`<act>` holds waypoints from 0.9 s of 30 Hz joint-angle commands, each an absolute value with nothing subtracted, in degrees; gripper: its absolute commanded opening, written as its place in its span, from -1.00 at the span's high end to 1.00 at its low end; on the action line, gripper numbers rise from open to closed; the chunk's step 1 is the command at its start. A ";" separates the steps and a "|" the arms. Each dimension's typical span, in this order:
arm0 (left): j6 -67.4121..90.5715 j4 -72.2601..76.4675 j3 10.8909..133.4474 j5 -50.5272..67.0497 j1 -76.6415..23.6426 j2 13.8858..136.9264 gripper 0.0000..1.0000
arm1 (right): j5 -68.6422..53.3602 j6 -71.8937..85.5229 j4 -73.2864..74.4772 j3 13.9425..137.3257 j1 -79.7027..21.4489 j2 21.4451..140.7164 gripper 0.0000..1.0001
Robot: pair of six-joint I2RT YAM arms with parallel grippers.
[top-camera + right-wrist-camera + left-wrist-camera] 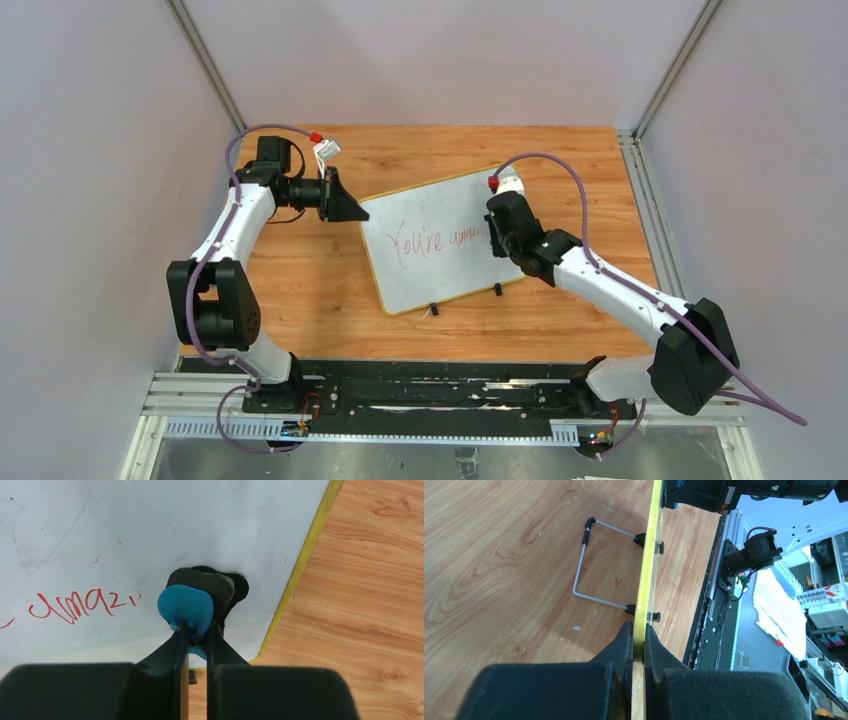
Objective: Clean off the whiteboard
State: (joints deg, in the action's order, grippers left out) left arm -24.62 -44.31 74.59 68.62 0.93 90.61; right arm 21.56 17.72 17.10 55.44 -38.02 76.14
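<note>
So the whiteboard [440, 265] sits mid-bench, turned at an angle, with the wooden bench [300, 290] showing all round it. Its thin yellow rim [300, 565] runs around the edge, and two small black clips [433, 310] sit on the long side nearest the arm bases. From the left wrist cam you see the board edge-on, with a bent wire stand [583, 565] hooked to those clips on one face. I can't tell if the board is lying dead flat or tipped up a bit.

The left gripper [350, 210] is at the board's far-left corner. Its jaws are clamped right on the yellow rim, one on each face of the board, which is really clear in the wrist view [639, 630].

The right gripper [495, 238] is over the right half of the board. Its jaws are closed on a small blue eraser [186, 607] with a black felt pad. The pad looks pressed to the white surface, not far from the right-hand rim.

Red writing [420, 241] runs across the middle of the board. It reads something like "You're" and then a second word. The end of that word [80, 605] is just left of the eraser in the right wrist view, near it but not touching. The white around the eraser has faint grey smudges and scratches.
</note>
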 commanded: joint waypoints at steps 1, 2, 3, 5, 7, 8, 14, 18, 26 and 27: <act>-28.67 -46.15 74.99 63.04 0.26 92.00 1.00 | 18.92 19.75 15.22 53.40 -38.00 74.64 0.99; -28.66 -46.15 74.97 63.06 0.26 92.04 1.00 | 18.62 19.52 15.18 53.62 -38.26 74.74 0.99; -28.63 -46.17 75.04 63.10 0.26 92.16 1.00 | 18.41 19.44 15.39 54.09 -38.58 74.90 0.99; -28.49 -46.14 75.14 63.17 0.26 92.37 1.00 | 18.48 19.61 16.13 54.93 -39.08 75.31 0.99; -28.48 -46.14 75.20 63.19 0.26 92.39 1.00 | 18.53 20.12 16.35 54.95 -39.44 75.70 0.99; -28.53 -46.15 75.15 63.19 0.26 92.38 1.00 | 18.52 20.49 16.49 54.60 -39.54 75.82 0.99; -28.73 -46.30 75.02 63.04 0.26 92.02 1.00 | 18.43 23.74 16.25 50.29 -39.75 75.03 0.99; -29.00 -46.49 74.81 63.10 0.27 92.27 1.00 | 18.74 25.65 16.61 47.49 -39.88 72.81 0.99; -28.92 -46.51 75.31 63.37 0.26 92.92 1.00 | 18.66 26.78 18.36 45.73 -40.03 70.38 0.99; -28.92 -46.50 75.28 63.42 0.26 92.96 1.00 | 18.63 26.78 18.43 45.64 -40.09 70.34 0.99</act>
